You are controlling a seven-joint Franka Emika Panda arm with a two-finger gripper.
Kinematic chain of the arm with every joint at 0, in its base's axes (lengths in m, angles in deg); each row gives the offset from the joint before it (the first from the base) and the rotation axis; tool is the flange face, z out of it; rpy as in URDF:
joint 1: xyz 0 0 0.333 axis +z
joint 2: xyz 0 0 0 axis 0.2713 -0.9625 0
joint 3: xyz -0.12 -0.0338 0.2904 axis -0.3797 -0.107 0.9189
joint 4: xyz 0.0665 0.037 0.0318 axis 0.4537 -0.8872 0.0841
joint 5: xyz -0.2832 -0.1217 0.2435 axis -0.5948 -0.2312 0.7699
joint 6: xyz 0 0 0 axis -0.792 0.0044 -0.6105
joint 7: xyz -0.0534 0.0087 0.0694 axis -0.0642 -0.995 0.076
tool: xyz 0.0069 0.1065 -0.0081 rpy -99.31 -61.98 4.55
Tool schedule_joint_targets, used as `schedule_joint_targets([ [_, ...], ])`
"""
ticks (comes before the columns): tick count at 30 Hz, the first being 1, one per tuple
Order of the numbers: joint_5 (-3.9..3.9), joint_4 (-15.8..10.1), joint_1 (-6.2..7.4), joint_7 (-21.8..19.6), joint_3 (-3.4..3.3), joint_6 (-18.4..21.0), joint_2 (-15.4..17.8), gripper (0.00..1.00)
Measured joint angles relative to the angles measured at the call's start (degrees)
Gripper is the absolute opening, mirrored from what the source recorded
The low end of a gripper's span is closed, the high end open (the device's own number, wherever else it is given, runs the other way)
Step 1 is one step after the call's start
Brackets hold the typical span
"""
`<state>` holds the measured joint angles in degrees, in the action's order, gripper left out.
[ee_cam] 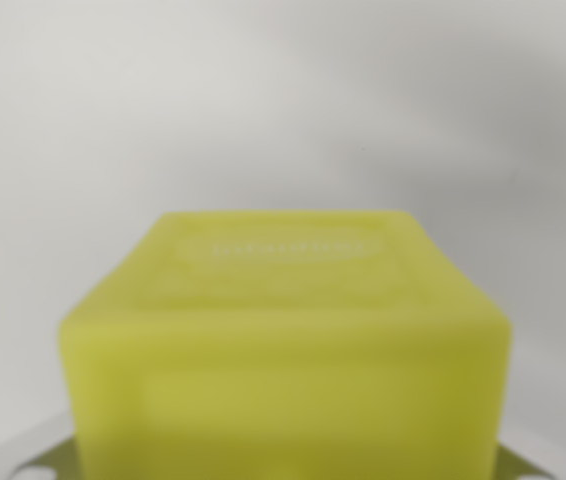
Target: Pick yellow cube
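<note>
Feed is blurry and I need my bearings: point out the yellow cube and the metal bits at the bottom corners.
yellow cube (pixel 283 340): wrist view, front face, near its top edge.
left metal piece (pixel 23 462): wrist view, bottom-left corner, flat surface.
right metal piece (pixel 523 465): wrist view, bottom-right, visible tip.

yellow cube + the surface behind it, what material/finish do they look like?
Yellow cube: likely moulded plastic or dense foam, matte to slightly satin; uniform colour, soft rounded edges, a raised rectangular imprint on the top face. Blur leaves it open. Surface behind: plain pale grey, matte, no visible texture or glare; material cannot be told.
</note>
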<state>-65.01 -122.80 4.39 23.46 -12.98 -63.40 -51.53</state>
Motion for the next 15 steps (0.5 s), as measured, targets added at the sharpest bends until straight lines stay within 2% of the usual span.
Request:
schedule_joint_targets([
  [15, -0.07, 0.83, -0.01, -0.05, 0.00, 4.20, 3.36, 0.00],
])
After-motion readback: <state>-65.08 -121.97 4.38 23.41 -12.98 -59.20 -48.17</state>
